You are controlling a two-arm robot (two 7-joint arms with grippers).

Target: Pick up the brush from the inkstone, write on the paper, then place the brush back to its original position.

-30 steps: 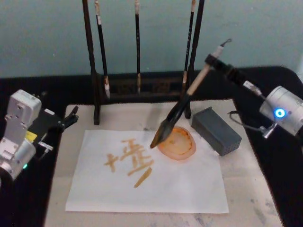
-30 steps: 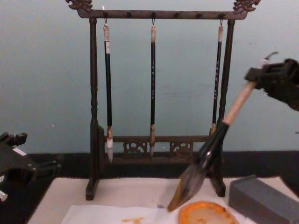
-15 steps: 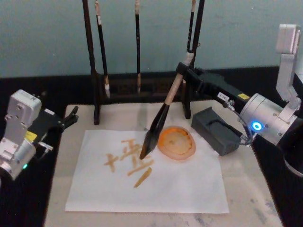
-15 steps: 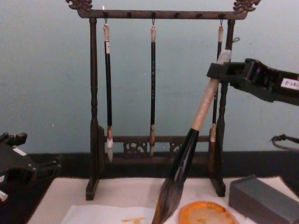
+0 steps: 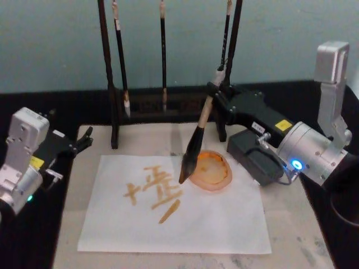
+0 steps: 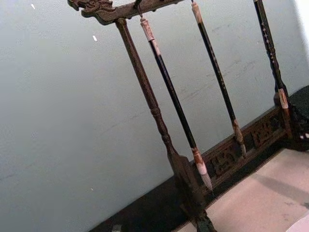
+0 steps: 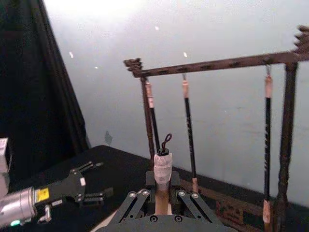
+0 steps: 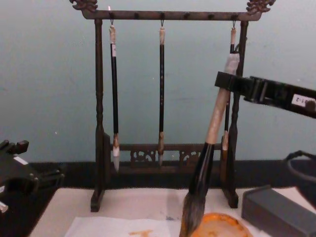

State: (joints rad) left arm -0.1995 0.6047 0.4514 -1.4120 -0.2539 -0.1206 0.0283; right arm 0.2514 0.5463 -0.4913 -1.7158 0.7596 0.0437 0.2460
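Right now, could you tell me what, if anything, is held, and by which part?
The right end effector grips the brush near its white-taped top; the left end effector holds nothing.

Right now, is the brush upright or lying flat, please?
Nearly upright, slightly tilted: the right pincer grips the brush near its taped top, bristles down at the inkstone edge; contact cannot tell.

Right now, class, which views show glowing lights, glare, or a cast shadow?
Head view: a blue light glows on the right arm, a green light on the left. Right wrist view: the wall washes out white at the top, above the brush in the right gripper. Left wrist view: a soft shadow crosses the mat.
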